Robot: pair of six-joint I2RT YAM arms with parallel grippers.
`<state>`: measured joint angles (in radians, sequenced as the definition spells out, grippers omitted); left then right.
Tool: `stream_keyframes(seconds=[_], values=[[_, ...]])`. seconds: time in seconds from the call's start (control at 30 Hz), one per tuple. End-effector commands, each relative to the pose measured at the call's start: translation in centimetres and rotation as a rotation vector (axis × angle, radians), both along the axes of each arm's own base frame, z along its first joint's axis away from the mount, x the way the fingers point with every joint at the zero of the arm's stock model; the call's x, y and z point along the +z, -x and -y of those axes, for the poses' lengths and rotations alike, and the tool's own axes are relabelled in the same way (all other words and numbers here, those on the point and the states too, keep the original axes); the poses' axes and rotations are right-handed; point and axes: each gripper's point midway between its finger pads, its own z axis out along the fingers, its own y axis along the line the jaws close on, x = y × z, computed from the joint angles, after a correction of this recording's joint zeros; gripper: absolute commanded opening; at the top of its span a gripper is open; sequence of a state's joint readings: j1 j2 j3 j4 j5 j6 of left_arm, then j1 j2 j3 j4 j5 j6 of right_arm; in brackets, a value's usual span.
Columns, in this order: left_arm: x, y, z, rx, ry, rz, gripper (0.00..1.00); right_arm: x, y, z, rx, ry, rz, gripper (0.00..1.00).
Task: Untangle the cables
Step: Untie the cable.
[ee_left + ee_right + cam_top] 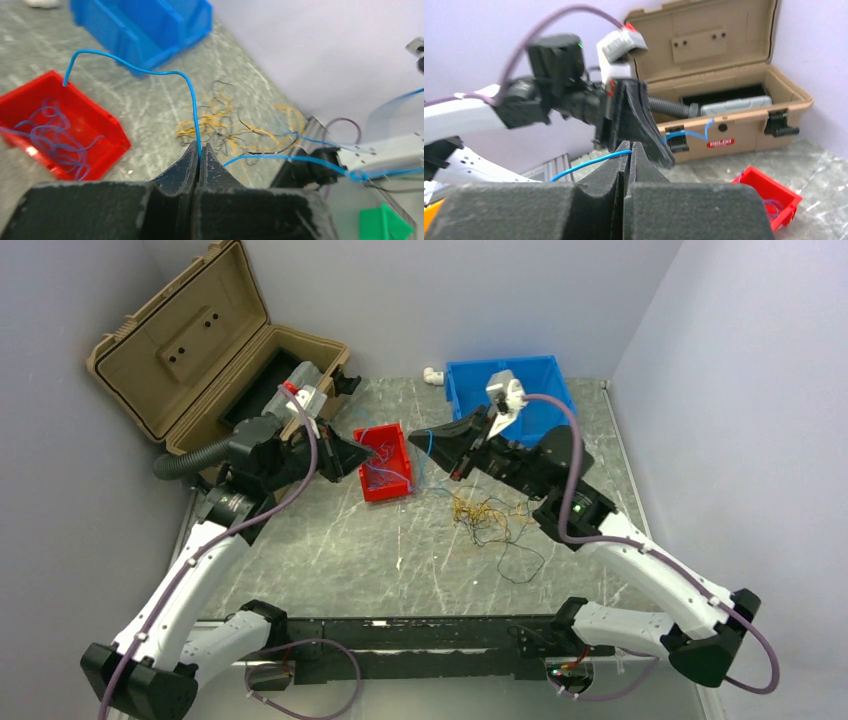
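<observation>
My left gripper point(373, 452) is shut on a thin blue wire point(150, 71), above the red bin point(397, 485). In the left wrist view the pads point(192, 160) pinch it. The wire arcs up and its free end hangs over the bin point(107, 130), which holds several coiled blue wires point(52, 135). My right gripper point(414, 438) faces the left one closely and is shut on a blue wire point(584, 162) too. A loose tangle of yellow-orange and black wires point(488, 515) lies on the table right of the bin, also in the left wrist view point(225, 127).
A blue bin point(515, 390) stands at the back behind the right arm. An open tan case point(190, 340) sits at the back left with a black corrugated hose point(185, 460) coming out. The walls close in on the left, right and back.
</observation>
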<state>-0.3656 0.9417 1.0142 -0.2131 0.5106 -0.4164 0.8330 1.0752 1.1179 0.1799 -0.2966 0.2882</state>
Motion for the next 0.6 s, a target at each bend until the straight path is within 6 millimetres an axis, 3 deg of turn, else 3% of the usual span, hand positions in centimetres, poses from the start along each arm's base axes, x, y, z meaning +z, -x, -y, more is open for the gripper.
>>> stream_keyframes(seconds=[0.0,0.13,0.3,0.5,0.57], values=[[5.2,3.2,2.8,-0.272,0.154,0.161,0.00,-0.1,0.0,0.5,-0.028,0.021,-0.045,0.00],[6.6,5.3,3.6,-0.413,0.216,0.243,0.00,-2.6,-1.9,0.0,-0.091,0.069,-0.132,0.00],[5.6,6.9,4.4,-0.530,0.253,0.262,0.00,-4.5,-3.4,-0.1,-0.155,0.076,-0.193,0.00],[3.0,5.5,5.7,-0.517,0.228,0.185,0.00,-5.2,-3.6,-0.6,-0.146,0.074,-0.222,0.00],[2.4,5.1,6.1,-0.508,0.213,0.176,0.11,-5.1,-3.6,-0.9,-0.132,0.072,-0.228,0.00]])
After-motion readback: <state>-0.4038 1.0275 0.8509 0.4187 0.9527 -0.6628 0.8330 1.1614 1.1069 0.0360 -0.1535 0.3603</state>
